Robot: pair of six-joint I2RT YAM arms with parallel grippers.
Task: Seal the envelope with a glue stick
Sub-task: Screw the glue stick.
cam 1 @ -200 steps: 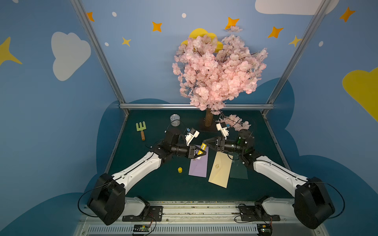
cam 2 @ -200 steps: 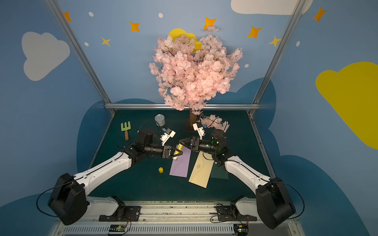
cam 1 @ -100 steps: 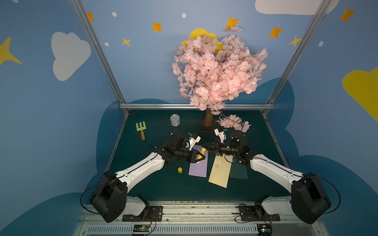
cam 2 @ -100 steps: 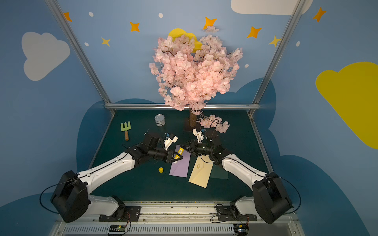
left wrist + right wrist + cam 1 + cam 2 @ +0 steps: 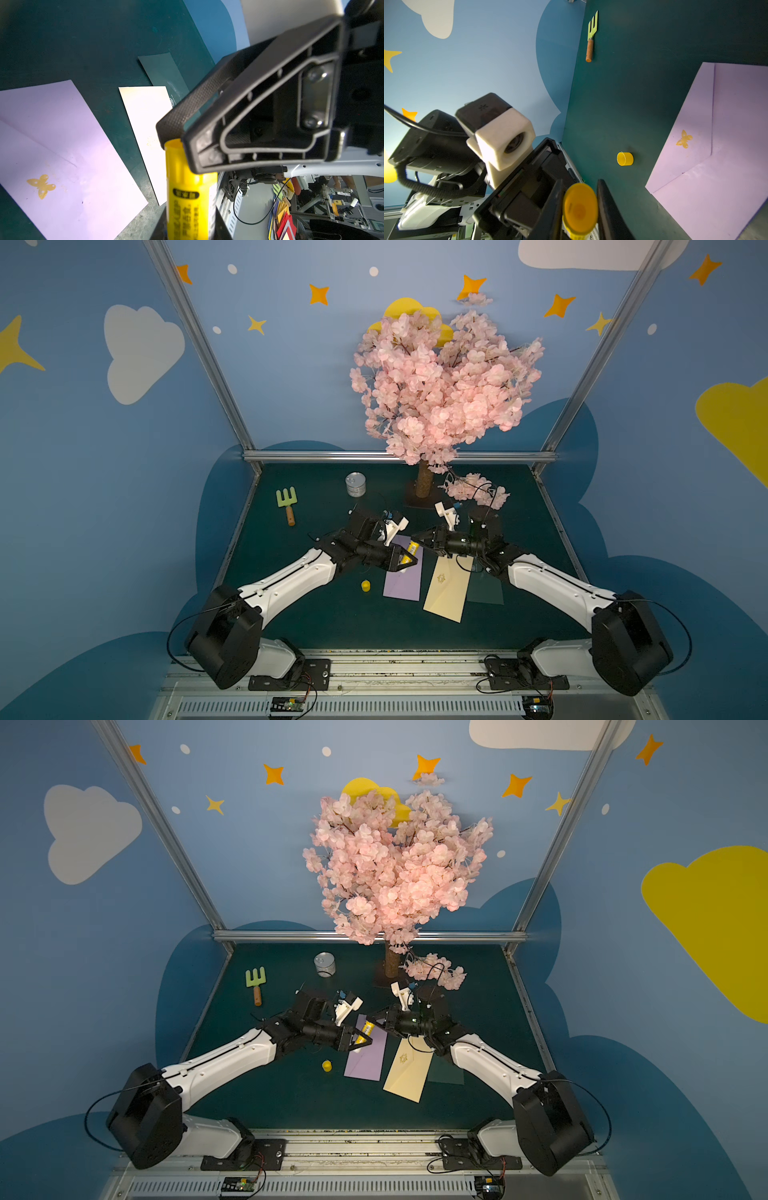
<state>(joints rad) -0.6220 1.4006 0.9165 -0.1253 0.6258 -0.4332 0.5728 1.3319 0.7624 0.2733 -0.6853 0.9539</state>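
Clamping the glue stick (image 5: 412,548) centre-frame were left gripper (image 5: 405,560) and right gripper (image 5: 418,540); cap (image 5: 365,585) lay off; gluing evidently remained.

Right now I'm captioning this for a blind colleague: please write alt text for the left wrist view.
A yellow glue stick held in the left end effector has its far end pinched by the right end effector. On the green table beyond lie a purple envelope with a gold butterfly, a cream envelope and a dark green envelope.
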